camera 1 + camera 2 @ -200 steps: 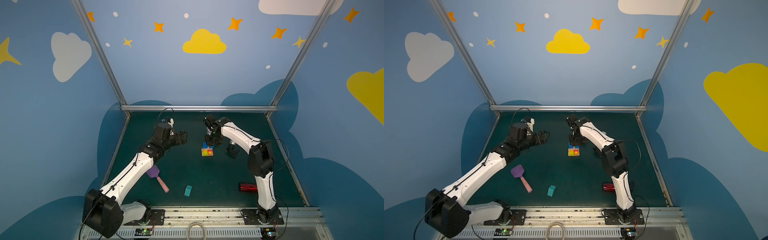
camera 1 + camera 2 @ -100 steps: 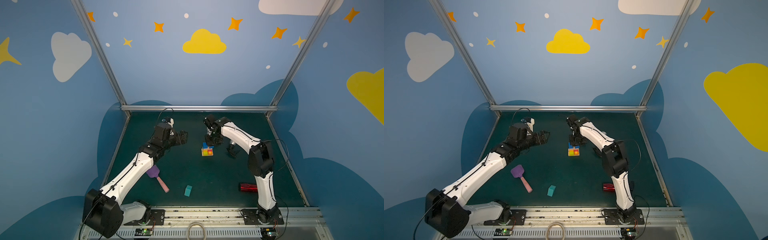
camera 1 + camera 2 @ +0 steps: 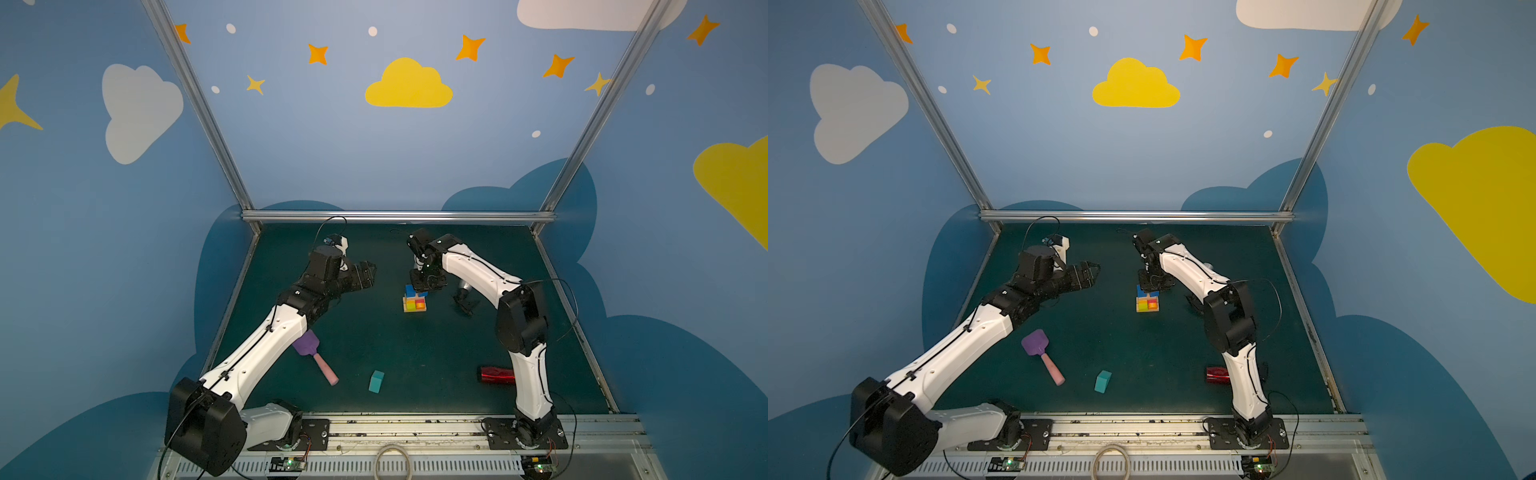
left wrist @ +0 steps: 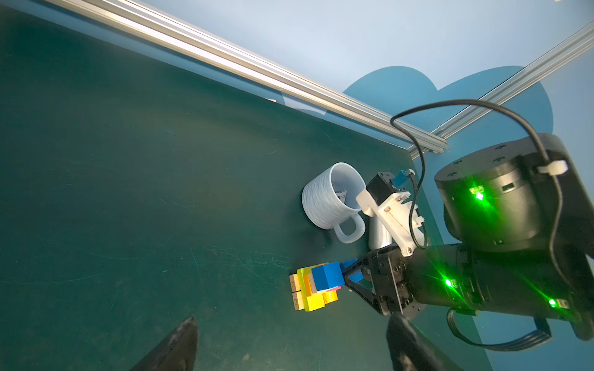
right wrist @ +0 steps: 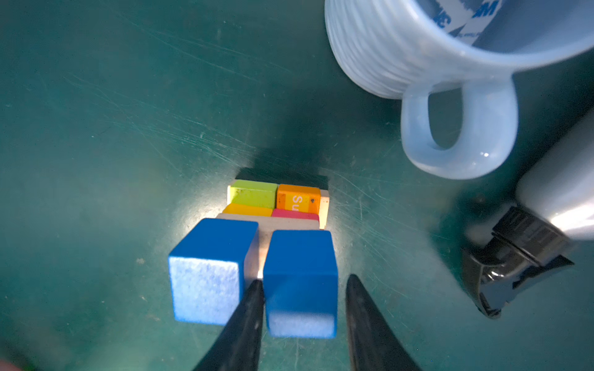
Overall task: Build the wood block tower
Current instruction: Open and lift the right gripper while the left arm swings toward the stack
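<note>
The tower (image 3: 414, 300) is standing upright on the green mat (image 3: 415, 353), mid-table toward the back, near one ribbed white mug (image 4: 326, 196). Two tan wooden bars (image 4: 297, 290) are lying side by side at its base. Smooth yellow-green, orange and pink blocks are sitting above them, and a pale plank is carrying two matte blue cubes (image 5: 209, 253). The right gripper (image 5: 303, 279) is straddling one cube, with one finger seemingly just clear of it, though blur is making that uncertain. The left gripper (image 3: 368, 272) is hovering well apart from the tower, jaws spread wide. One teal block (image 3: 376, 381) is lying flat near the front, its long axis running roughly front to back.
</note>
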`<act>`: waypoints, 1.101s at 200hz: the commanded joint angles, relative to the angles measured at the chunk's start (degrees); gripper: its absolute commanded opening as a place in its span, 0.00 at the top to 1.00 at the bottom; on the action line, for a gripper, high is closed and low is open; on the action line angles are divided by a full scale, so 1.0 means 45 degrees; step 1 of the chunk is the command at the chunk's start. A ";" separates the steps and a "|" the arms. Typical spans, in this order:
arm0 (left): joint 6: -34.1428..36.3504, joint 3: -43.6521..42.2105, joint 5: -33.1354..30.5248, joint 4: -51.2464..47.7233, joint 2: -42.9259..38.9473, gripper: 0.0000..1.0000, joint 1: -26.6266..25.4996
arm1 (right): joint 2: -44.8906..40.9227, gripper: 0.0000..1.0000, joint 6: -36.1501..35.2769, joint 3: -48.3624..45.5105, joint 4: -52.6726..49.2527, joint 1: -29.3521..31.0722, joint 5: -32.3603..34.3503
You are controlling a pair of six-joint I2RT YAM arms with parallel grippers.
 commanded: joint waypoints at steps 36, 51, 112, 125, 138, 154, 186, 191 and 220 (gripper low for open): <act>-0.0046 0.0031 0.0105 0.0129 0.0048 0.09 0.0068 | -0.0933 0.58 0.0129 0.0290 -0.0282 -0.0038 0.0114; -0.0065 0.0032 0.0105 0.0139 0.0055 0.09 0.0057 | -0.1056 0.58 0.0146 0.0290 -0.0286 -0.0038 0.0156; -0.0206 0.0156 0.0459 0.0115 0.0357 0.13 0.0071 | -0.2043 0.57 0.0150 -0.0159 -0.0221 -0.0035 0.0233; -0.0263 0.0328 0.0677 -0.0011 0.0585 0.15 0.0070 | -0.2368 0.57 0.0149 -0.0475 -0.0037 -0.0057 0.0237; -0.0350 0.0536 0.0801 -0.0205 0.0904 0.17 0.0072 | -0.2744 0.57 0.0199 -0.0926 0.0247 -0.0095 0.0215; -0.0509 0.0817 0.1488 -0.0416 0.1355 0.19 0.0072 | -0.3241 0.57 0.0277 -0.1615 0.0768 -0.0218 -0.0083; -0.0554 0.1517 0.2768 -0.0913 0.2506 0.23 0.0070 | -0.4306 0.57 0.0542 -0.3516 0.2376 -0.0628 -0.1082; -0.0558 0.1621 0.3043 -0.0930 0.2690 0.23 0.0073 | -0.4446 0.57 0.0586 -0.3811 0.2593 -0.0719 -0.1224; -0.1093 0.2065 0.4051 -0.0979 0.3775 0.33 0.0069 | -0.5037 0.57 0.0833 -0.5269 0.3929 -0.1161 -0.1953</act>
